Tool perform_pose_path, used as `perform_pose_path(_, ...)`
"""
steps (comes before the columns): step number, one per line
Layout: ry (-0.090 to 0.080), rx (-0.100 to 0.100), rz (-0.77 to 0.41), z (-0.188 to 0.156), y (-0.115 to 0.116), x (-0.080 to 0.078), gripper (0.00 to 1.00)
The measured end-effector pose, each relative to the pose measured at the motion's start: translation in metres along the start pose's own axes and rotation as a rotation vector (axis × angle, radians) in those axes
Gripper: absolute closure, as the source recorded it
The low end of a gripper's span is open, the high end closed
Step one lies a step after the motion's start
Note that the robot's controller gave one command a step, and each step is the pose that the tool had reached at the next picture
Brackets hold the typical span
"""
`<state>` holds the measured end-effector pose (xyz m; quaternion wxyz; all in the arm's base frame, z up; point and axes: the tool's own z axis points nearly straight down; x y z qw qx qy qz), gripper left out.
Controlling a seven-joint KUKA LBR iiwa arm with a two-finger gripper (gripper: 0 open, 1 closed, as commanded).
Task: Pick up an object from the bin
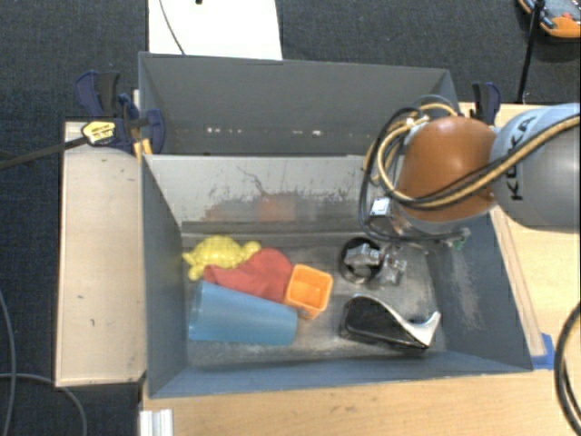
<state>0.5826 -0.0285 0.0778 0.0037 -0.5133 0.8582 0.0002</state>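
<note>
1. The hand (374, 262) hangs low in the right part of the grey metal bin (272, 107), under the robot's round orange cover (445, 166). I cannot tell if the hand is spread or pressed together.
2. I think nothing has been picked yet - all 5 things lie on the bin floor.
3. The nearest one is the shiny black thing with a silver end (386, 325). It lies near the front wall, just below the hand in the view. I cannot tell if they touch.
4. The other 4 lie bunched up on the view's left:
   - a small orange square cup (309, 291)
   - a soft red cloth (259, 275)
   - a soft yellow toy (218, 252)
   - a blue plastic tube on its side (241, 316)
5. What is left, I think, is the whole pick: get round 1 thing, squeeze it and lift it out.
6. The bin floor is grey and scratched, and the walls slope down to it. There is bare floor around the hand, so it has room to move. The bin stands on a light wooden counter (363, 416), with dark carpet (54, 25) around.
</note>
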Motion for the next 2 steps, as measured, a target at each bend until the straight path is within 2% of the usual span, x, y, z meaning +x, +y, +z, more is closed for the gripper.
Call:
perform_pose_path(1, 0.006, -0.008, 0.001, -0.018, 0.002, 0.001, 1.0)
perform_pose_path(2, 0.004, -0.002, 0.003, -0.034, 0.0, 0.0, 1.0)
